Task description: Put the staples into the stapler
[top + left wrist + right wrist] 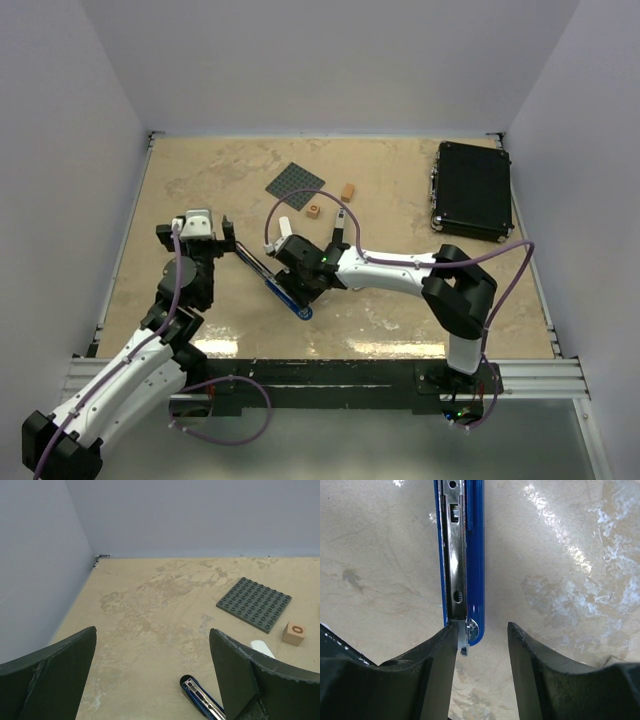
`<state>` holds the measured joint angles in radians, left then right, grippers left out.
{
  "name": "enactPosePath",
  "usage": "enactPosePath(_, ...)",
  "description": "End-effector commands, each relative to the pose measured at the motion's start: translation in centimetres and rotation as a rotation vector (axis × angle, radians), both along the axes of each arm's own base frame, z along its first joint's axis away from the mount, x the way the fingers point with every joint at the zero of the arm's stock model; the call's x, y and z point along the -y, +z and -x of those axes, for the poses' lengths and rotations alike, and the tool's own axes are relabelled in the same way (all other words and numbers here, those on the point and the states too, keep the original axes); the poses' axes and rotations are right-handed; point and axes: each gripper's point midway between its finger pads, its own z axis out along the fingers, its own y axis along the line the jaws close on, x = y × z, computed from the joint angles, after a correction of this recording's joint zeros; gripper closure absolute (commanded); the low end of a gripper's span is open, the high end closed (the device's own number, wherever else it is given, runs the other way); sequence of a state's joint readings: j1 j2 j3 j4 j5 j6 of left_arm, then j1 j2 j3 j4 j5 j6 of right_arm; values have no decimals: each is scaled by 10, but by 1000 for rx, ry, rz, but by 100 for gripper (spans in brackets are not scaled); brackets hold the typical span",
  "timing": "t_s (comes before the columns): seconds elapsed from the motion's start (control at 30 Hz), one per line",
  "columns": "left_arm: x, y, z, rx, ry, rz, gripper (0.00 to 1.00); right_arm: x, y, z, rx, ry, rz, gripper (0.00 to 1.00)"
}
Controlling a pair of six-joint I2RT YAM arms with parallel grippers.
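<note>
Beige table bears stapler, studded plate, orange blocks, black case.

Overhead view spans the table; only the right wrist view shows the stapler closely.

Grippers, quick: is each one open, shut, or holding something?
Left gripper: wide open, empty.
Right gripper: half open, straddling the end of the blue stapler; gap on one side, not clamped.

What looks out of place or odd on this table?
Only the blue stapler: it lies swung open at a slant on the table, with its metal channel exposed. That fits loading staples. Nothing looks spilled or broken.
</note>
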<state>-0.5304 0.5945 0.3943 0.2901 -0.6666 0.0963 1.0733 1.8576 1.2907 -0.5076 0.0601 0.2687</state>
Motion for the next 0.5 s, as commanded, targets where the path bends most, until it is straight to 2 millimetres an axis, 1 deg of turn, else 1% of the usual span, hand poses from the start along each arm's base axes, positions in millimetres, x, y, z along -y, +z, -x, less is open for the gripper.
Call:
enactPosePath(0.0, 7, 4, -4, 16, -18, 50, 0, -4, 26, 2, 41, 0, -73, 52)
enactPosePath(0.07, 10, 1, -5, 5, -31, 58, 0, -5, 40, 0, 73, -18, -120, 51)
enactPosePath(0.1, 13, -2, -7, -7, -36, 58, 0, -10, 51, -5, 112, -30, -160, 51)
enactPosePath(0.13, 14, -3, -8, -14, -43, 61, 0, -7, 52, -6, 128, -35, -176, 51)
enactPosePath(0.17, 18, -5, -10, -25, -56, 64, 0, -7, 72, -8, 167, -38, -235, 50)
enactPosePath(0.2, 23, -8, -13, -42, -65, 89, 0, -15, 84, -11, 202, -32, -300, 49)
enactPosePath(0.23, 28, -14, -15, -71, -87, 90, 0, -11, 84, -8, 213, -18, -318, 45)
enactPosePath(0.27, 31, -18, -16, -88, -93, 123, 0, -12, 97, -8, 242, 3, -361, 43)
enactPosePath(0.3, 36, -22, -21, -115, -98, 135, 0, -19, 105, -8, 262, 24, -414, 41)
enactPosePath(0.33, 40, -32, -22, -157, -111, 140, 0, -15, 98, -6, 262, 29, -411, 40)
enactPosePath(0.4, 45, -43, -28, -215, -97, 202, 0, -16, 94, -4, 263, 37, -416, 36)
enactPosePath(0.43, 44, -56, -27, -268, -84, 211, 0, -16, 89, -3, 260, 40, -410, 35)
enactPosePath(0.47, 41, -62, -30, -291, -60, 272, 0, -19, 87, -3, 260, 44, -414, 34)
